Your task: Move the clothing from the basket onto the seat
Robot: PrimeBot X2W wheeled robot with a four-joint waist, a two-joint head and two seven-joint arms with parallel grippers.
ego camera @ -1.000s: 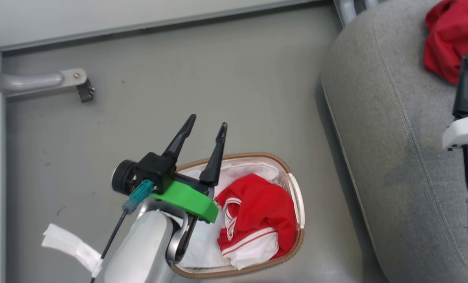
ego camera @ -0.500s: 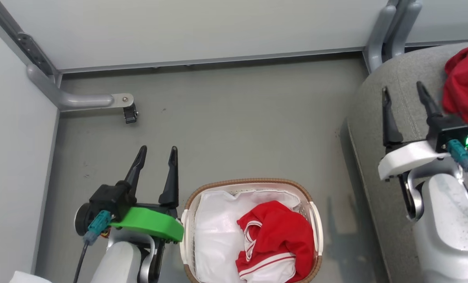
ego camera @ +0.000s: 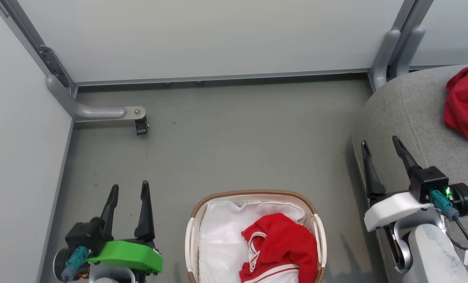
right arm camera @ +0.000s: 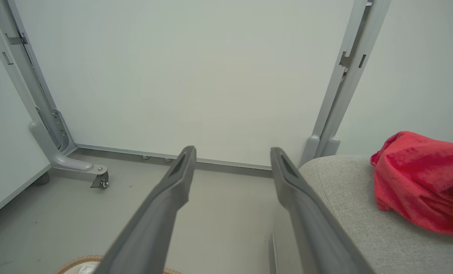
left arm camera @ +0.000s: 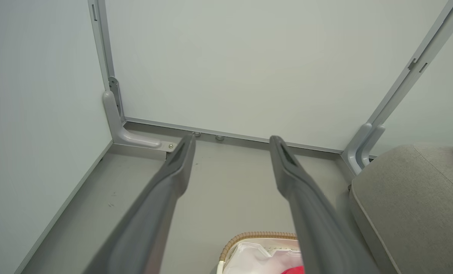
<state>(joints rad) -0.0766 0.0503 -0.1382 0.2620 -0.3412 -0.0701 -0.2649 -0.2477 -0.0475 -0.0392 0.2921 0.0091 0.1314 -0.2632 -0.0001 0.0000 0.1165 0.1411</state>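
Left gripper (ego camera: 129,185) and right gripper (ego camera: 379,141) hanging wide open, empty, red garment (ego camera: 285,243) lying in laundry basket (ego camera: 253,193), second garment (ego camera: 466,102) resting on grey seat cushion (ego camera: 407,118)

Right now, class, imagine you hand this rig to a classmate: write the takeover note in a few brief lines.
Left pincer: open, empty, beside the basket.
Right pincer: open, empty, by the edge of the seat.
Done: one red garment lies on the seat.
To do: the white-trimmed red garment lies in the basket; move it onto the seat.
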